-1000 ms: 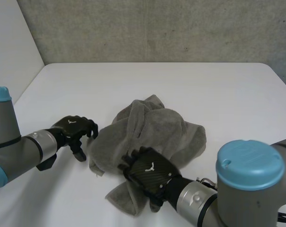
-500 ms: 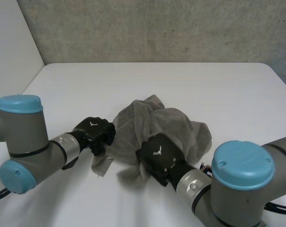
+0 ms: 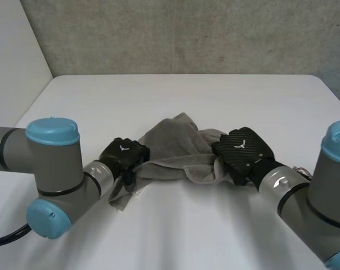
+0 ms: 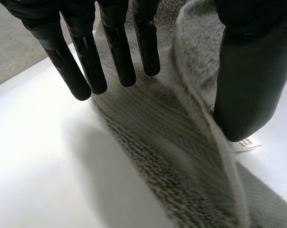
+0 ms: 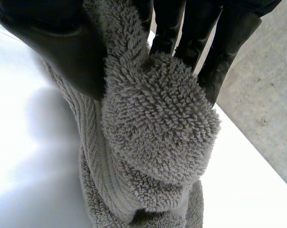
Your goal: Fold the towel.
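Observation:
The grey towel [image 3: 175,151] lies crumpled mid-table, drawn out into a band between my two hands. My left hand [image 3: 125,156] is at its left edge. In the left wrist view the fingers [image 4: 86,61] are straight and spread above the cloth [image 4: 172,156]. A raised fold of its edge runs between them and the thumb [image 4: 248,85], which stands well apart. My right hand [image 3: 243,149] is at the towel's right end. In the right wrist view a thick bunch of terry [image 5: 157,128] is pinched between the thumb [image 5: 62,52] and the fingers [image 5: 219,42].
The white table [image 3: 175,95] reaches back to a grey concrete wall [image 3: 181,34]. A small white label [image 4: 248,142] sticks out of the towel's edge by my left thumb. Both arms lie low over the table's front, one on either side of the towel.
The right hand closed on the towel and carried its bunch up and to the right. The left hand moved right onto the towel's left edge. The heap is now stretched between them.

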Action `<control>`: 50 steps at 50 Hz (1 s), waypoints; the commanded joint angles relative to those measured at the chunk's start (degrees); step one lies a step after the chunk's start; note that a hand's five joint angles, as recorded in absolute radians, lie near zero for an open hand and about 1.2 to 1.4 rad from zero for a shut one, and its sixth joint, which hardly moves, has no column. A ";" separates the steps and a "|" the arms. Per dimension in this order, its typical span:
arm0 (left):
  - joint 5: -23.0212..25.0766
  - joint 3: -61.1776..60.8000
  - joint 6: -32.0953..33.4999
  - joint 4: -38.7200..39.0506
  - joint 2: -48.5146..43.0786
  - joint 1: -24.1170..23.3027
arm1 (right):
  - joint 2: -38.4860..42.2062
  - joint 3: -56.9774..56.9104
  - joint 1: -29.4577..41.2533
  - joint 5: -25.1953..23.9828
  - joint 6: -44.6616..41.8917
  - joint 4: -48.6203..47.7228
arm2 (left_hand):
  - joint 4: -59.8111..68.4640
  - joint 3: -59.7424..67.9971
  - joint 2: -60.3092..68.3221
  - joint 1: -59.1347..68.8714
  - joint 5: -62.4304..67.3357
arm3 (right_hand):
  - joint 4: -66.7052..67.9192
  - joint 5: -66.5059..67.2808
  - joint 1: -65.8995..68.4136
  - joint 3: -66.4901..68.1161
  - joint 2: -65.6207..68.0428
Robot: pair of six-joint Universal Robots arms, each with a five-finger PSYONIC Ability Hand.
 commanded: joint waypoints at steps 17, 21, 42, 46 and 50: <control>-0.47 7.00 0.64 0.57 -5.40 -0.53 | 0.89 -2.82 -6.00 -7.45 -4.09 0.21 | 43.75 44.26 44.03 43.75 34.64 | 3.35 5.15 4.80 6.05 7.40; -1.44 13.88 0.82 0.74 -6.91 -0.36 | 4.39 -11.95 -6.62 -11.22 -14.09 -1.02 | 43.75 44.26 44.03 43.75 34.64 | 3.35 5.15 4.80 6.05 7.40; -8.65 26.74 -7.09 14.99 8.12 0.87 | 6.96 -26.40 -9.96 -35.23 5.12 -35.56 | 43.75 44.26 44.03 43.75 34.64 | 3.35 5.15 4.80 6.05 7.40; -8.47 21.00 -7.09 13.75 7.59 2.02 | 6.78 -24.64 -14.52 -36.46 10.30 -26.46 | 43.75 44.26 44.03 43.75 34.64 | 3.35 5.15 4.80 6.05 7.40; -8.47 14.08 -7.09 10.42 6.19 4.21 | 7.92 -25.34 -15.76 -36.81 10.04 -16.75 | 43.75 44.26 44.03 43.75 34.64 | 3.35 5.15 4.80 6.05 7.40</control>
